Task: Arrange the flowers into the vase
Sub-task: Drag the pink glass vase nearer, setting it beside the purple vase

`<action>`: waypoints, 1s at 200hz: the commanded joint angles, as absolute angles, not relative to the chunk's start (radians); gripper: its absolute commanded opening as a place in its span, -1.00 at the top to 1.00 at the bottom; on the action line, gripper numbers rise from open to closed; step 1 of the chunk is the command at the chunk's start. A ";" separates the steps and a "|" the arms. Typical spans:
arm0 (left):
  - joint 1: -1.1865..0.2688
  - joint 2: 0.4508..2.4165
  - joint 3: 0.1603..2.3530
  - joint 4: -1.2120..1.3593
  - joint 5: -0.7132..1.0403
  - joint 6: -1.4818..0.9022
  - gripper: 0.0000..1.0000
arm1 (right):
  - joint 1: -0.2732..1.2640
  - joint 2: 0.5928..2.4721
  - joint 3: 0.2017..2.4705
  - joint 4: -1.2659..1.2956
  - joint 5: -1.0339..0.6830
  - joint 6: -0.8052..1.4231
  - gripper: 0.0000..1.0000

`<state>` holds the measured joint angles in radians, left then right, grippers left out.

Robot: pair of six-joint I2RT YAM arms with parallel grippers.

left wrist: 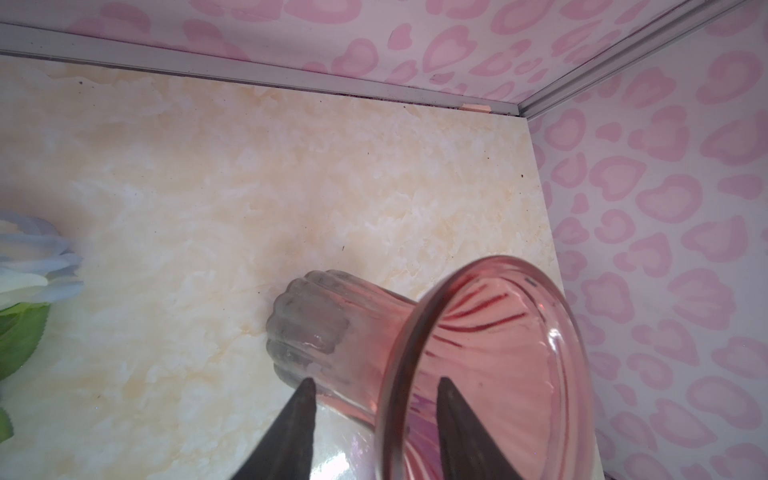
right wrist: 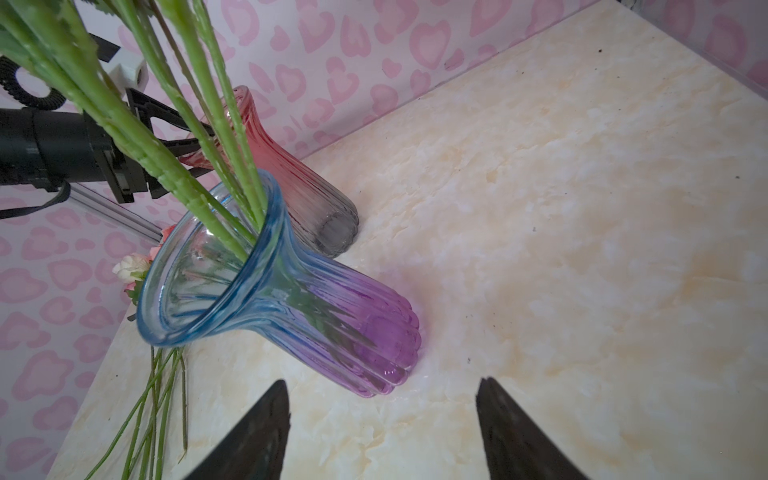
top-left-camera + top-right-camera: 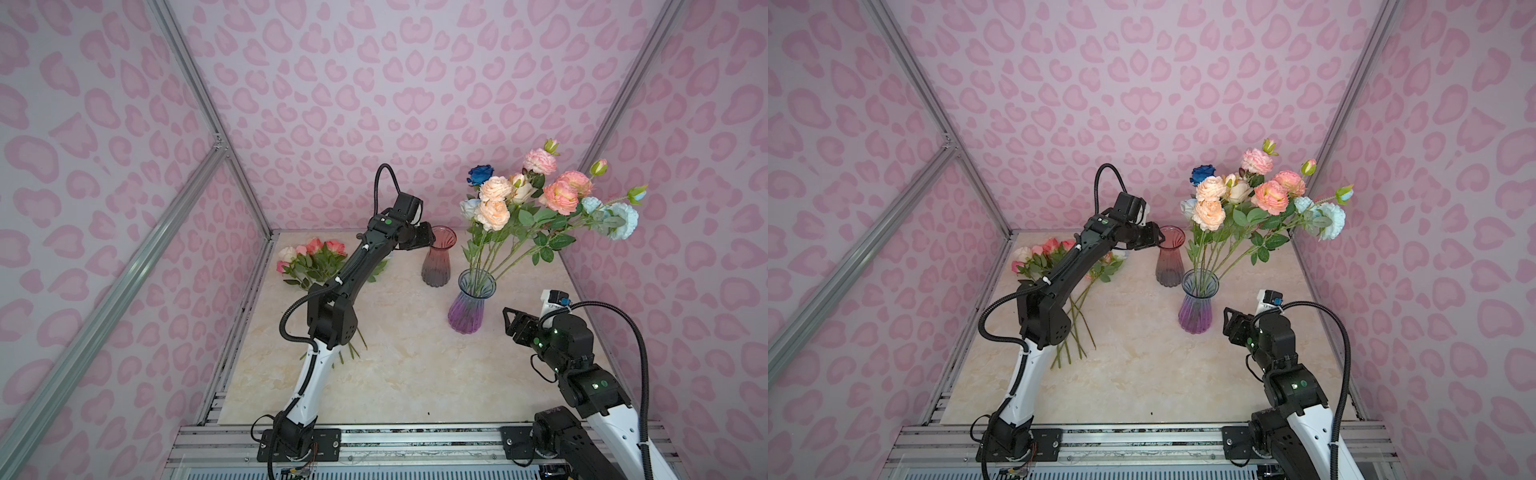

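Left pincer (image 1: pixel 376 380) part-open astride pink vase (image 3: pixel 437 262) rim; right pincer (image 2: pixel 383 380) agape, empty, near flowers (image 3: pixel 561 197).

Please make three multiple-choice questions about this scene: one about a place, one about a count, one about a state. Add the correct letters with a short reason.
1. Where do the loose pink roses lie?
A. At the front edge
B. At the far left of the beige marble-look table
C. Against the right wall

2. How many ribbed glass vases stand upright?
A. One
B. Two
C. Three

3. The pink-to-grey ribbed glass vase is
A. empty
B. full of stems
C. tipped over

1 B: they lie flat near the back left corner.
2 B: the pink-to-grey one and the blue-to-purple ribbed glass vase.
3 A: the left wrist view shows its bare inside.
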<state>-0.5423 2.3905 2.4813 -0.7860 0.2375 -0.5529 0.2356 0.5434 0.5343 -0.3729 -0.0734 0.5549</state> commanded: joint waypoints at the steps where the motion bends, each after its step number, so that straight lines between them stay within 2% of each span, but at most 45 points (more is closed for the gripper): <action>1: -0.538 2.399 2.489 -0.823 0.219 -0.529 0.07 | 0.236 0.536 0.526 -0.385 -0.080 0.552 -0.44; 52: -0.537 2.374 2.466 -0.841 0.204 -0.516 0.25 | 0.233 0.522 0.523 -0.385 -0.081 0.556 -0.44; 76: -0.535 2.355 2.442 -0.852 0.189 -0.503 0.25 | 0.230 0.516 0.520 -0.384 -0.081 0.558 -0.44; 79: -0.535 2.353 2.437 -0.852 0.190 -0.500 0.33 | 0.230 0.516 0.519 -0.385 -0.081 0.558 -0.44; 176: -0.536 2.254 2.320 -0.876 0.163 -0.457 0.93 | 0.227 0.514 0.512 -0.365 -0.086 0.561 -0.45; 200: -0.535 2.240 2.287 -0.874 0.170 -0.450 0.94 | 0.226 0.513 0.509 -0.360 -0.090 0.564 -0.45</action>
<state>-0.5331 2.2700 2.3089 -0.8753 0.1738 -0.4690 0.2272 0.5148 0.5190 -0.3843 -0.0799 0.5579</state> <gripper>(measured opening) 0.131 0.723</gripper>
